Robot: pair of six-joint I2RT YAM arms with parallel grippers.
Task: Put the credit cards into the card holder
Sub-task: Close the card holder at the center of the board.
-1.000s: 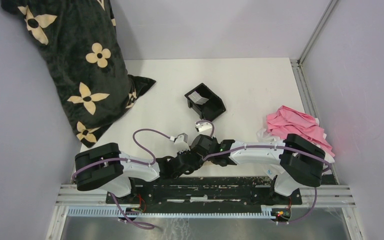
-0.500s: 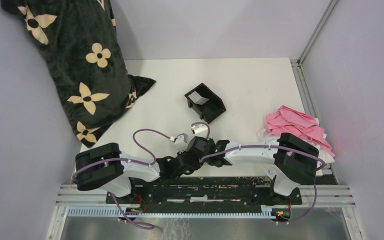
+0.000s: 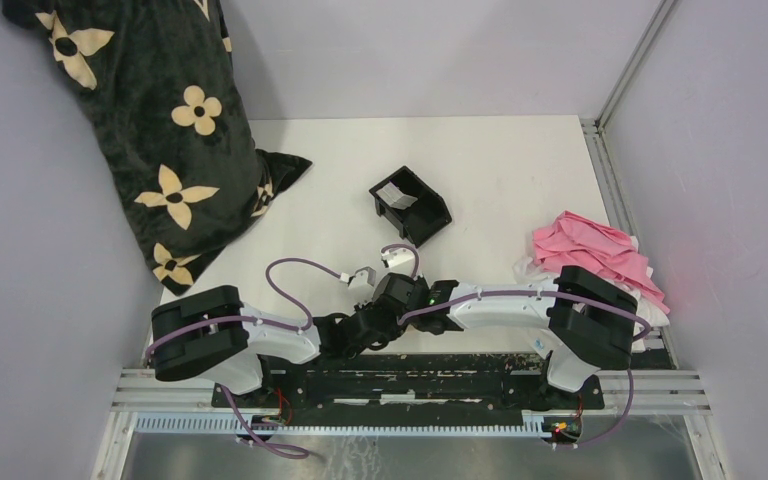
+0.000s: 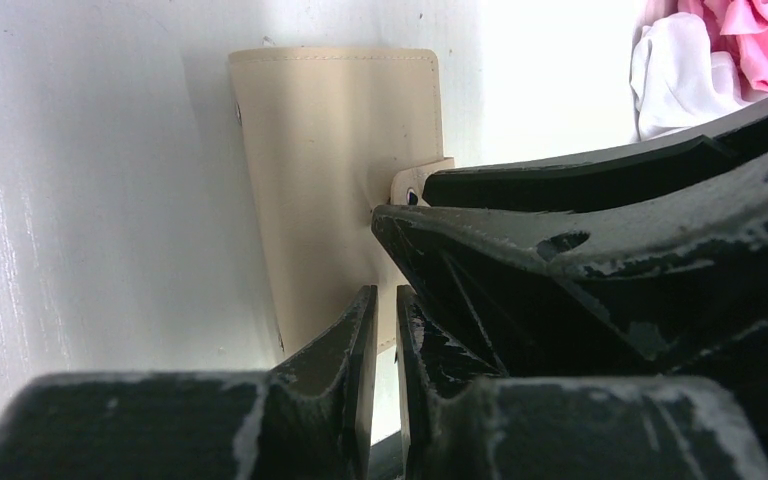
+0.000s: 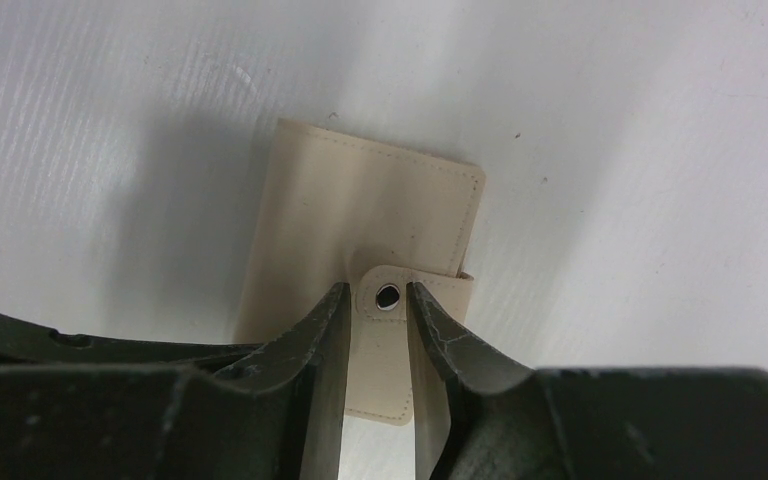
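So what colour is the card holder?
The card holder is plain pale beige, clearest in the right wrist view.

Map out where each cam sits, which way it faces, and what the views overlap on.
Top external: fixed above and behind the bases, looking down on the white table; left arm and right arm show.
Left wrist: on the left arm, looking down past the left hand at the tan leather-like folding card holder; right hand intrudes.
Right wrist: on the right arm, facing down; its fingers flank the holder's snap tab.
Shared: both wrists see the card holder.

Black flowered pillow (image 3: 160, 130), black tray (image 3: 410, 205), pink cloth (image 3: 590, 255), white table (image 3: 520, 170).
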